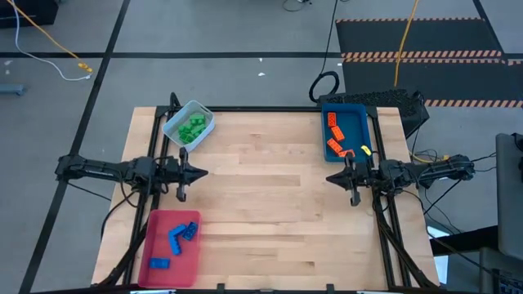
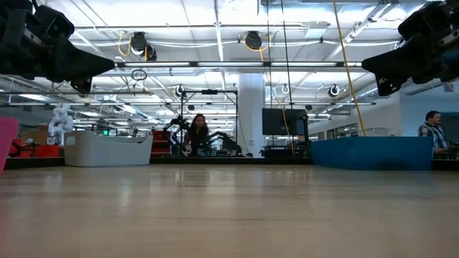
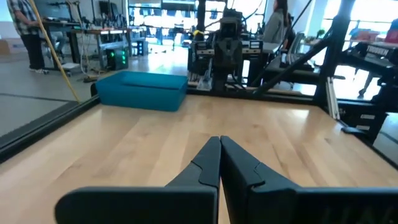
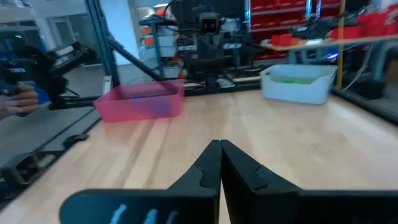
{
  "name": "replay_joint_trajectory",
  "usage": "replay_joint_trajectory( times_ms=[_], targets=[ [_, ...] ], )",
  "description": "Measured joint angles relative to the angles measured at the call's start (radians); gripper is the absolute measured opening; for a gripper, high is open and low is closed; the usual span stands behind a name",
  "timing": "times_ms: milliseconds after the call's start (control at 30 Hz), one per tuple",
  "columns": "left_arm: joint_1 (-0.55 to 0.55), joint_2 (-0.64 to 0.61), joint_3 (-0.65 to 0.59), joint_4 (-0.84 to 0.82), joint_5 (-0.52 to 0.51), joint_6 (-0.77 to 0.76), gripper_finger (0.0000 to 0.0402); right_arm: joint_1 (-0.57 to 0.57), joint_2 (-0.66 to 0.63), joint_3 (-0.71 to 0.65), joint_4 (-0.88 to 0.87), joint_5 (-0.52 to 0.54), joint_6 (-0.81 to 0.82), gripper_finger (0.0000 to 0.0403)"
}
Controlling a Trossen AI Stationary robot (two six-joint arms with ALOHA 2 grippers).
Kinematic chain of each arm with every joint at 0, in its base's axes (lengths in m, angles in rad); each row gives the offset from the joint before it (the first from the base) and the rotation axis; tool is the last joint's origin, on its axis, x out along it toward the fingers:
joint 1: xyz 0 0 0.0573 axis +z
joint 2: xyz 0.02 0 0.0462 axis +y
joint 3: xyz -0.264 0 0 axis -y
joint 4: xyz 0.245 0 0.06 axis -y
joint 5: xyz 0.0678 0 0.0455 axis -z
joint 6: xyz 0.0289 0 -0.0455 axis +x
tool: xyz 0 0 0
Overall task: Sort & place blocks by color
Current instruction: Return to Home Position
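From where I'm sitting the sorting looks basically finished. No loose brick shows anywhere on the bare wood of the table [image 1: 270, 204], and the level view across it shows nothing lying there either.

Where everything sits:
- green blocks [image 1: 193, 128] piled in the pale tray [image 1: 199, 106], far left
- orange blocks [image 1: 336, 132] in the blue tray [image 1: 353, 122], far right
- blue blocks [image 1: 181, 237] in the red tray [image 1: 155, 269], near left

So it's one colour per tray, with nothing mixed as far as I can make out. The one odd thing is a small yellow bit [image 1: 365, 150] at the near right corner of the blue tray. It's too small for me to say what it is, or whether it's inside the tray or on its rim.

Both arms are pulled in to their own sides, about halfway between the near and far edges, pointing at each other with a wide stretch of bare wood between them. The left gripper [image 1: 203, 172] has its fingers pressed together with no gap and nothing between them, which its own wrist cam shows plainly. The right gripper [image 1: 329, 176] is also pinched closed on nothing. The low view has both of them hanging well above the table.

My read is that the placing is all done and only parking the arms is left. If that yellow bit turns out to be a stray piece, that'd be the only leftover.
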Motion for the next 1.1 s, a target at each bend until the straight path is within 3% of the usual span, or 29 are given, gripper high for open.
replay_joint_trajectory(
  times_ms=[400, 800, 1100],
  targets=[
    [0.052, 0.0, 0.0, -0.005, -0.033, 0.06, 0.0005, -0.033, 0.003, -0.001, 0.073, 0.076, -0.121, 0.0],
    [0.107, 0.0, 0.0, -0.032, 0.021, 0.041, 0.0005, -0.113, 0.003, -0.001, -0.003, -0.105, -0.047, 0.0],
    [0.112, 0.0, 0.0, -0.049, 0.027, 0.033, 0.0005, -0.113, 0.005, -0.001, -0.018, -0.065, -0.049, 0.0]
  ],
)
